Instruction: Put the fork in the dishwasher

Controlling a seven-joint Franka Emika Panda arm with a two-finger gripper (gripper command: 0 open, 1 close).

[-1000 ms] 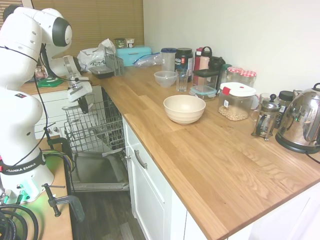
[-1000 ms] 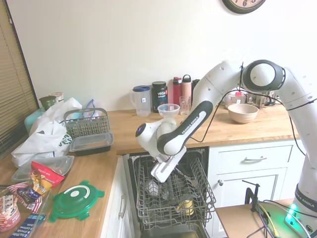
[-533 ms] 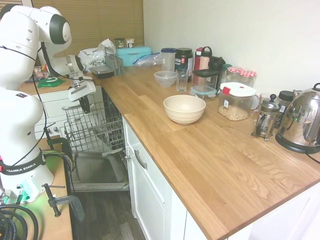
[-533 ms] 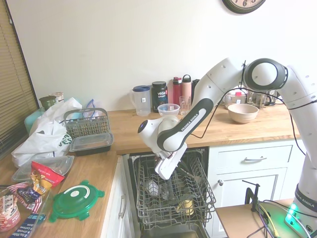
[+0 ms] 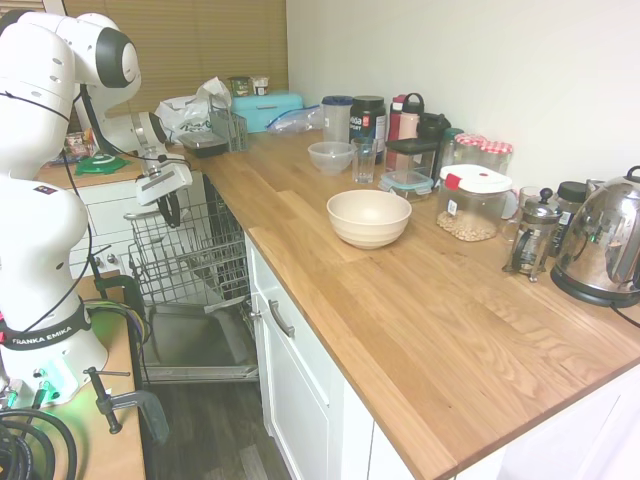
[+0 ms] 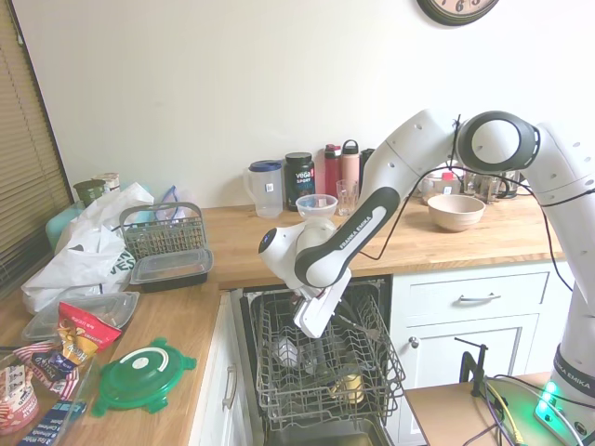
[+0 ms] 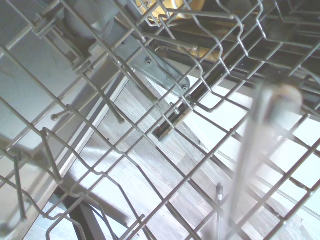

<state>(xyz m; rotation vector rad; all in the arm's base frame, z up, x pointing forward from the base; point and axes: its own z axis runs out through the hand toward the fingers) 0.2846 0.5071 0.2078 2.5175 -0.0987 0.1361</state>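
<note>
Fork (image 7: pixel 255 150) showed in my wrist view, a blurred silver shaft rising against the wire rack of the dishwasher (image 6: pixel 321 367). My tool (image 6: pixel 311 327) hung just above that pulled-out rack, pointed down into it; whether its fingers were spread or pinching I could not tell. Cream bowl (image 5: pixel 369 217) sat on the tabletop (image 5: pixel 430 320).

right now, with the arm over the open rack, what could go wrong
The fork, a blurred shaft in the wrist view, hangs over wide gaps in the dishwasher rack; released here, it might slip through. The gripper sits close to the rack's wires and could snag them when lowering.
</note>
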